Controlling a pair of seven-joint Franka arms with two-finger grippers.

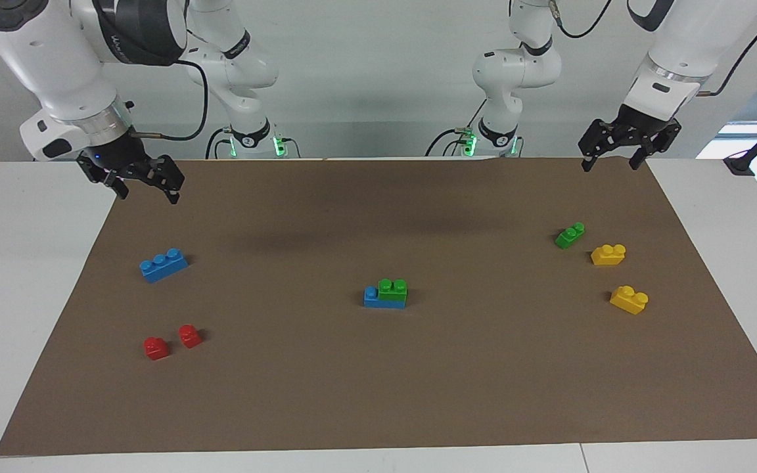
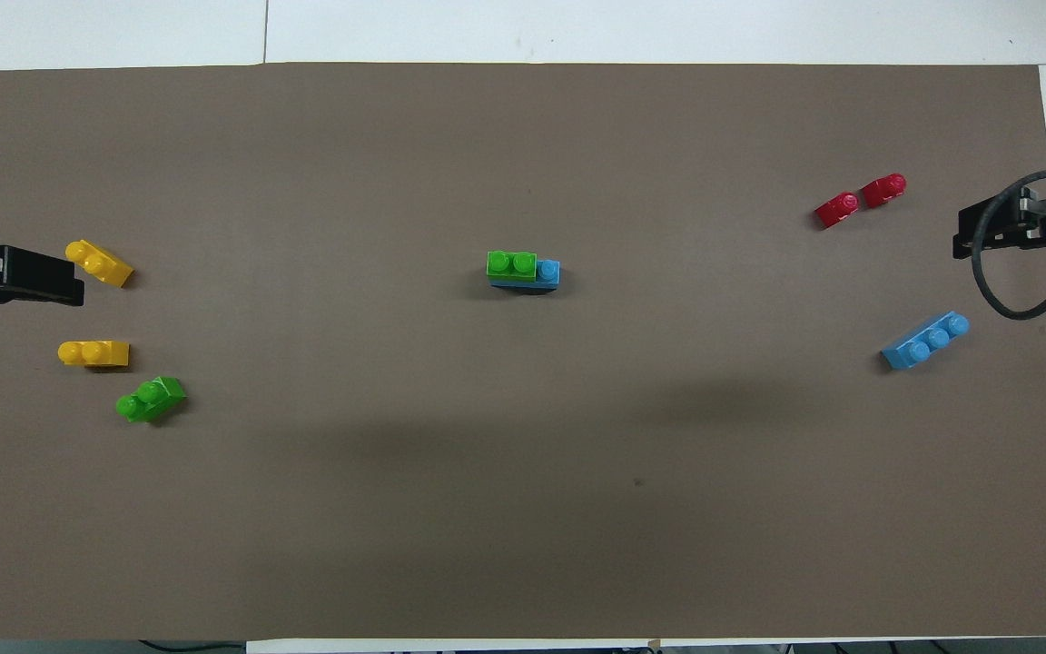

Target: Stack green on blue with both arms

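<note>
So from the facing camera, there's already one green brick sitting on a blue brick mid-mat, covering the end toward the left arm and leaving one blue stud bare, so one stack looks done. Using that stack as the anchor: the spare blue brick lies toward the right arm's end and a bit nearer the robots, its long axis slanted across the mat. The spare green brick is toward the left arm's end, also nearer the robots, slanted too. The right gripper hangs up in the air at its corner of the mat with fingers spread and nothing in them, so it's the closer one to the loose blue; the left gripper hangs open and empty at its own corner, closer to the loose green. From overhead, same story: loose green angled, studs in a slanted row, beside two yellow bricks; loose blue angled the same, with two red bricks farther from the robots.
</note>
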